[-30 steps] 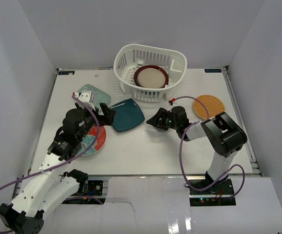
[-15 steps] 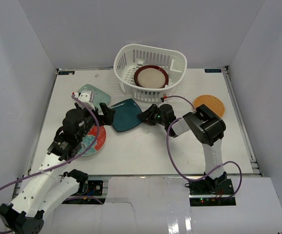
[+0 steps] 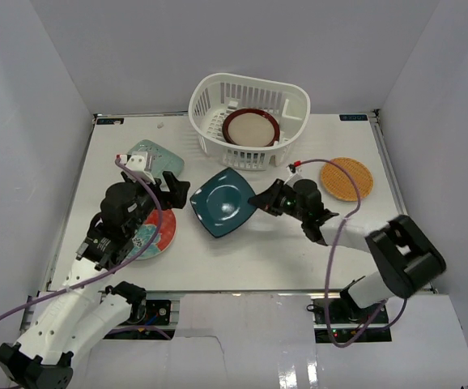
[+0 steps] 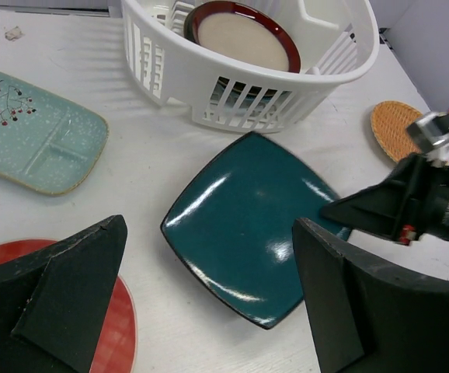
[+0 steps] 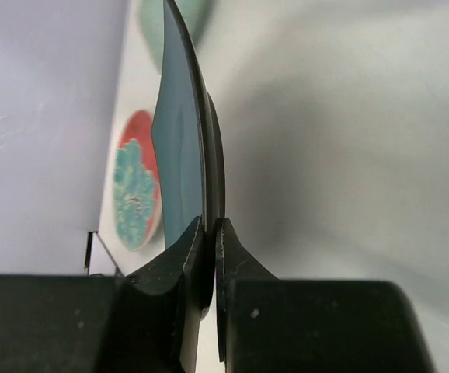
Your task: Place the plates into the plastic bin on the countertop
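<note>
Left jaws released, spread wide, nothing between them, hovering over the bench [image 3: 242,251] on the near left. Red-and-teal round plate [image 3: 155,235] lies flat just under and beside the left jaws, partly covered by the arm. Dark teal square plate [image 4: 255,225] sits just ahead of the left jaws, framed between the 2 fingers [image 4: 61,303] in the left wrist view, not touching them. Right jaws clenched on that plate's right corner, rim pinched edge-on between both fingers [image 5: 170,264]; can't tell if the plate is fully off the bench. Pale mint rectangular plate [image 3: 155,154] lies flat ahead-left of the left jaws, near them. Orange woven-look plate [image 3: 346,178] is flat on the bench, behind the right jaws to the far right, apart from them. Plastic bin [image 3: 295,101] stands beyond both jaws at the far middle, 1 brown-rimmed beige plate [image 3: 250,127] inside it, leaning tilted against the other contents.
</note>
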You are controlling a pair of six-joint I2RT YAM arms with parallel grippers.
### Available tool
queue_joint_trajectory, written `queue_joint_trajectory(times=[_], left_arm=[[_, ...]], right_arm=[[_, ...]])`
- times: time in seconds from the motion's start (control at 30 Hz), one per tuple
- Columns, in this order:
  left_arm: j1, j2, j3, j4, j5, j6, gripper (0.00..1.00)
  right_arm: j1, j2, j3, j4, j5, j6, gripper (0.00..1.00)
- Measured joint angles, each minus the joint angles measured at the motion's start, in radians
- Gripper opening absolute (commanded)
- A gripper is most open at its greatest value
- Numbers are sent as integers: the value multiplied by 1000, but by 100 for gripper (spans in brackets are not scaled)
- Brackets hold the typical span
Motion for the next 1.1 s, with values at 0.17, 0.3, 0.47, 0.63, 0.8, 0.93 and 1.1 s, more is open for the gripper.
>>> queue_joint_trajectory(times=[0.17,0.3,0.47,0.63,0.8,0.93,1.1], left_arm=[[16,-37,0,0,0,-1,98],[17,-55,0,6,6,-1,98],[17,-51,-1,8,37,-8,98],[17,-45,-2,8,64,-9,98],[17,-45,-2,9,77,-9,98],[19,-45,-2,9,81,-9,98],[22,-37,-2,13,81,-9,98]], right_arm=[[-14,-276,100,-150,-12,-142,8],[-81,-253,308,-171,-30,-192,8],[-201,-5,616,-163,-16,-176,8],[-268,329,960,-239,36,-153,8],[-295,556,1192,-418,111,-195,8],[-294,602,1208,-552,155,-253,8],[-292,613,1236,-591,162,-277,19]])
